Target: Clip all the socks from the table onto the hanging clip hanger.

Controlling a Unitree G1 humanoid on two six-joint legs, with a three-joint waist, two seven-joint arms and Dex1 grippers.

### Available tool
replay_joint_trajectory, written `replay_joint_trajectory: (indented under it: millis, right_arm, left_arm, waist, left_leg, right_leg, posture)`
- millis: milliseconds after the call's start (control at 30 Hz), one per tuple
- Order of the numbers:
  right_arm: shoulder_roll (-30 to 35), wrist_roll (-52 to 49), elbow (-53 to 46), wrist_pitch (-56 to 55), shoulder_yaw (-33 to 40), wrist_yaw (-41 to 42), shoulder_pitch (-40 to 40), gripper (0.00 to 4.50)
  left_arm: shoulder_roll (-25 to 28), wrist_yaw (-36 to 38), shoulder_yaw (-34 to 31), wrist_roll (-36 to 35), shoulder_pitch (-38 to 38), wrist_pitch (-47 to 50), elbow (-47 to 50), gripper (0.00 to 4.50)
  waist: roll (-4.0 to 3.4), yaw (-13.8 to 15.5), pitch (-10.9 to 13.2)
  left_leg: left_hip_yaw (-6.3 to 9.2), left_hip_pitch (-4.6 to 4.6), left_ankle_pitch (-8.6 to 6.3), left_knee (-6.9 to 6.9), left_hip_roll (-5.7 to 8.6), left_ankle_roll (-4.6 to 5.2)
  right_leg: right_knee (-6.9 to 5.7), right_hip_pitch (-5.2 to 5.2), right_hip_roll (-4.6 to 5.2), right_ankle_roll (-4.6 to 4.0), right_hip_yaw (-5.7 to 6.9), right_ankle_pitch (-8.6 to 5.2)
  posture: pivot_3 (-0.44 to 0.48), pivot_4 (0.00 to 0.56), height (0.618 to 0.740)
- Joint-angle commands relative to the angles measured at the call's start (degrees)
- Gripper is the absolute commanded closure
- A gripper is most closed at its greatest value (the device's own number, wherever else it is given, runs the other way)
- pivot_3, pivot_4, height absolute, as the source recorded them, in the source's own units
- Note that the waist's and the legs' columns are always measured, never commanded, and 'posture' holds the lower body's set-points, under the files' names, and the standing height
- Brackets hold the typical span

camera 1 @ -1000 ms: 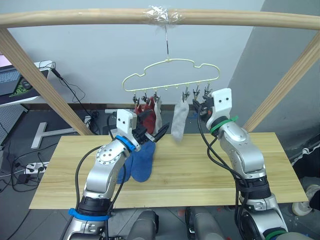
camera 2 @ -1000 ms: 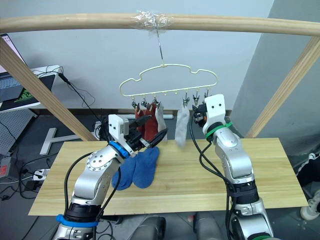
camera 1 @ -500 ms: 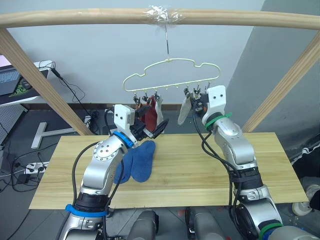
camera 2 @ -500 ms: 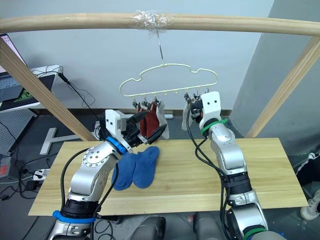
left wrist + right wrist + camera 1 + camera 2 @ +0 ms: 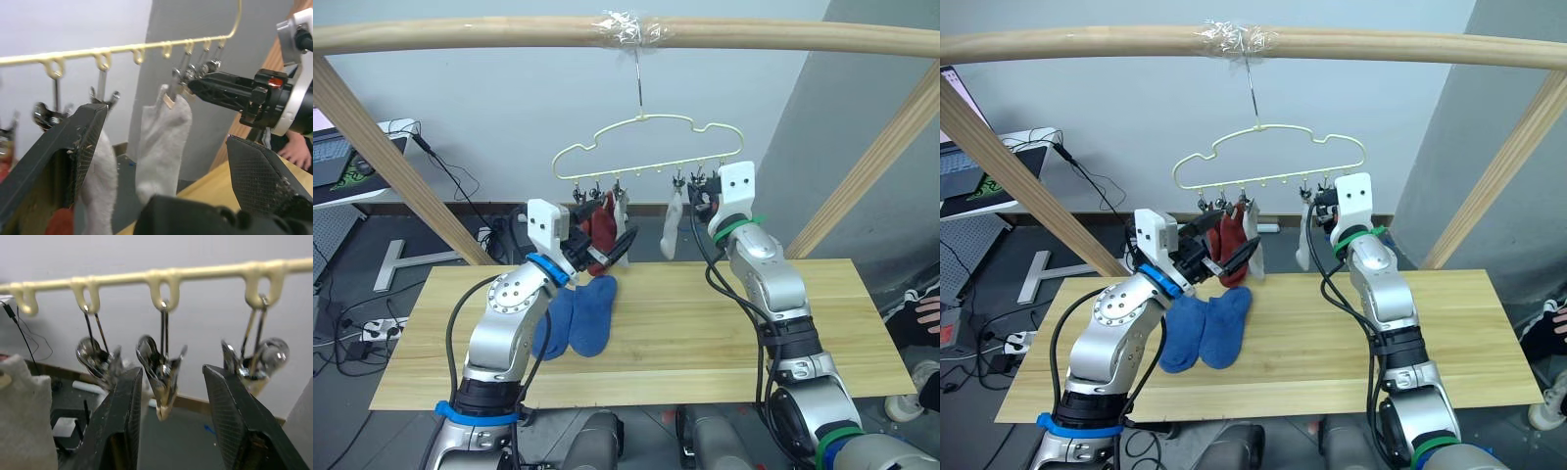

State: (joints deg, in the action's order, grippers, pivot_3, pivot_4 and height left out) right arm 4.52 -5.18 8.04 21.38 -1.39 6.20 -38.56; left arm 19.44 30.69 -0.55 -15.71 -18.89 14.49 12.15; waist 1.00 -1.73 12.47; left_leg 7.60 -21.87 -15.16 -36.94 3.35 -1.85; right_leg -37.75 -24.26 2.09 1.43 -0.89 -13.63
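The pale clip hanger (image 5: 646, 147) hangs from the wooden pole. Two rust red socks (image 5: 600, 227) and a light grey sock (image 5: 623, 210) hang on its left clips. Another grey sock (image 5: 672, 227) hangs from the first clip of the right group. Two blue socks (image 5: 579, 315) lie side by side on the table (image 5: 724, 338). My left gripper (image 5: 612, 250) is open and empty, raised just in front of the red socks. My right gripper (image 5: 168, 382) is open at the right clips, with one bare metal clip (image 5: 161, 369) between its fingertips.
A thick wooden frame (image 5: 489, 35) with slanted legs stands around the table. Beyond the far left sits a laptop (image 5: 333, 157), with cables on the floor. A person's hand (image 5: 928, 313) shows at the right edge.
My right gripper shifted slightly left at the right clips; the grey sock beside it swung and now hangs straight. My left gripper lifted toward the red socks.
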Motion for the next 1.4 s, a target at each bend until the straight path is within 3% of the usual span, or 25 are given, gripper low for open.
replay_joint_trajectory:
  millis: [33, 400, 1200, 1300, 1400]
  right_arm:
    - [-1.4, 0.11, -1.38, -1.71, -0.77, 0.36, -1.81, 2.49]
    - [-2.26, -0.27, -0.8, -1.87, -0.49, 1.55, -2.27, 2.49]
    - [-1.3, -0.15, 0.13, -2.64, -0.02, 2.09, -2.74, 2.49]
    - [-1.33, -0.15, 0.07, -2.67, 0.2, 1.74, -2.78, 3.05]
    - [-1.11, -0.05, 0.12, -2.62, 0.14, 1.85, -2.77, 4.01]
  left_arm:
    - [1.06, -0.31, -2.22, -1.68, -2.32, 0.35, 4.77, 0.0]
    - [4.33, 3.23, -2.31, -2.95, -3.92, 1.15, 5.48, 0.0]
    - [3.65, 4.76, -1.15, -5.41, -3.28, 2.59, 7.64, 0.0]
    - [3.47, 4.65, -0.93, -5.37, -2.62, 2.68, 8.33, 0.0]
    - [3.29, 4.62, -0.72, -5.31, -2.32, 2.79, 8.67, 0.0]
  waist:
    - [0.0, 0.05, 0.0]
    - [-0.03, 0.08, 0.03]
    - [-0.02, 0.04, 0.04]
    - [-0.02, 0.04, 0.03]
    - [-0.02, 0.05, 0.03]
  left_leg:
    - [0.0, 0.0, 0.0, 0.0, 0.0, 0.0]
    - [0.02, -0.01, 0.0, 0.01, 0.0, 0.0]
    - [0.0, -0.01, 0.0, 0.02, 0.01, 0.0]
    - [-0.01, -0.01, 0.0, 0.02, 0.01, 0.0]
    - [-0.01, -0.01, 0.0, 0.02, 0.01, 0.0]
  right_leg:
    - [0.0, -0.01, 0.0, 0.0, 0.0, 0.0]
    - [0.02, 0.0, 0.0, 0.0, 0.02, 0.0]
    - [0.02, -0.01, 0.0, 0.0, -0.01, 0.0]
    - [0.02, -0.01, 0.0, 0.0, -0.01, 0.0]
    - [0.02, -0.01, 0.0, 0.0, -0.01, 0.0]
  posture:
    - [0.05, 0.227, 0.74]
    - [0.057, 0.228, 0.74]
    - [0.054, 0.22, 0.74]
    - [0.054, 0.217, 0.74]
    - [0.054, 0.217, 0.74]
